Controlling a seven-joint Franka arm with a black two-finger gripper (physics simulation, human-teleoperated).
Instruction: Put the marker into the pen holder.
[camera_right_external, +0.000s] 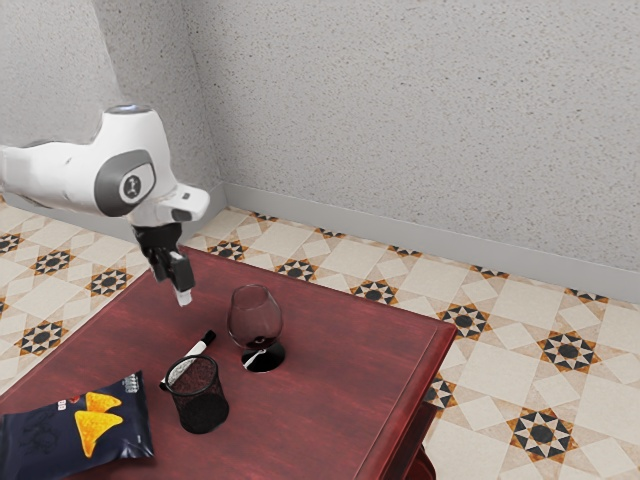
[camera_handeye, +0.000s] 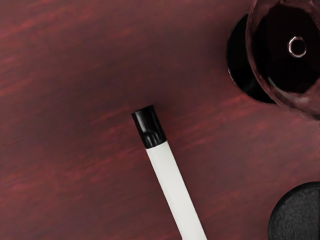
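Marker (camera_handeye: 173, 187) lies on the table (camera_right_external: 330, 400), near the holder (camera_right_external: 204, 411) and the glass (camera_right_external: 256, 316). The gripper (camera_right_external: 183, 296) hangs above; I can't tell whether its jaws are wide or narrow.

Part of the marker (camera_right_external: 199, 348) is hidden behind the pen holder (camera_right_external: 203, 410). Beside it, the chip bag (camera_right_external: 55, 440) leaves the exterior view. The wrist view's edges cut marker, pen holder and the nearby glass (camera_right_external: 254, 312).

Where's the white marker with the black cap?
The marker lies on the red wooden table, just behind the black mesh pen holder, to the exterior view's left of the see-through wine glass.
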